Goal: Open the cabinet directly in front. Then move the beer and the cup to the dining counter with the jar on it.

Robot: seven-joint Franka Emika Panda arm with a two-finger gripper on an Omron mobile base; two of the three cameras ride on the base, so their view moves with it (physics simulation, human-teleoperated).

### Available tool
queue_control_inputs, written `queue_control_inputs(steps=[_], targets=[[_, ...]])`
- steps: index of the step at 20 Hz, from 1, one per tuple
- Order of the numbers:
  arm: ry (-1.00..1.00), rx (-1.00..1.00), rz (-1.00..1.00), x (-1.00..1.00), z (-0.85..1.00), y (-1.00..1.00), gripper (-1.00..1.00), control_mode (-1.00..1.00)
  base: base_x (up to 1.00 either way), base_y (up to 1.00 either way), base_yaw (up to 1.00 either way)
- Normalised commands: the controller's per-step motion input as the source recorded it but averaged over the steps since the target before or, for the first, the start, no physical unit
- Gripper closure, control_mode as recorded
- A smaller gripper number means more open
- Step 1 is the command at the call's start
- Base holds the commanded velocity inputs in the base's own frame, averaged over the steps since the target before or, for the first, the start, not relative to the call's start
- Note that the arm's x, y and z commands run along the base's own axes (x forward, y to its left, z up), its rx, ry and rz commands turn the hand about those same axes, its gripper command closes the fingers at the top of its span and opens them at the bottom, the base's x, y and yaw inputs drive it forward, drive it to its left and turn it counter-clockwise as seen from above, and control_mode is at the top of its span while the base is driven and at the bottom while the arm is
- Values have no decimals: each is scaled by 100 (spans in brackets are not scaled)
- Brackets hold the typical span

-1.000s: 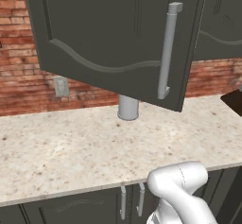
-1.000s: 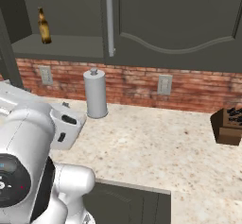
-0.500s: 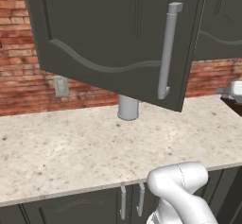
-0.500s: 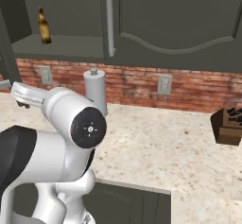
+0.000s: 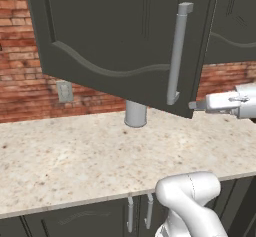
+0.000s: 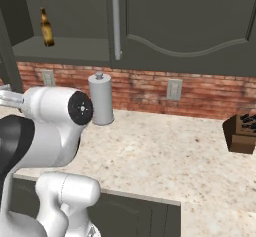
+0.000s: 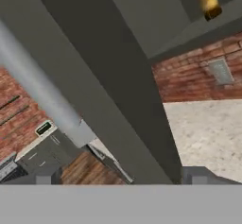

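The gripper (image 7: 118, 173), fingers spread apart, is seen straddling the lower edge of the swung-open cabinet (image 5: 120, 36) door, beyond which the beer (image 6: 46, 27) is shown upright on the shelf inside.

grey canister (image 6: 101, 99) on counter (image 6: 165, 153) | wall outlet (image 6: 174, 89) | brown box (image 6: 243, 132) right

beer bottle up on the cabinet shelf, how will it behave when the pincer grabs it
The beer stands upright, tall and slim on a small base, so a sideways nudge would probably tip it. It looks like smooth brown glass, likely stiff, somewhat slippery and breakable if it fell from the cabinet shelf. Its round body would probably roll once down.
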Motion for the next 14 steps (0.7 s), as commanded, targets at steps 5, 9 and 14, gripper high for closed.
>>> queue_control_inputs(steps=[5,9,14], targets=[[0,0,41,-19,-2,100,-100,-100,0,0,0],[0,0,38,0,-12,90,-100,-100,0,0,0],[-2,0,25,6,-38,100,-100,-100,0,0,0]])
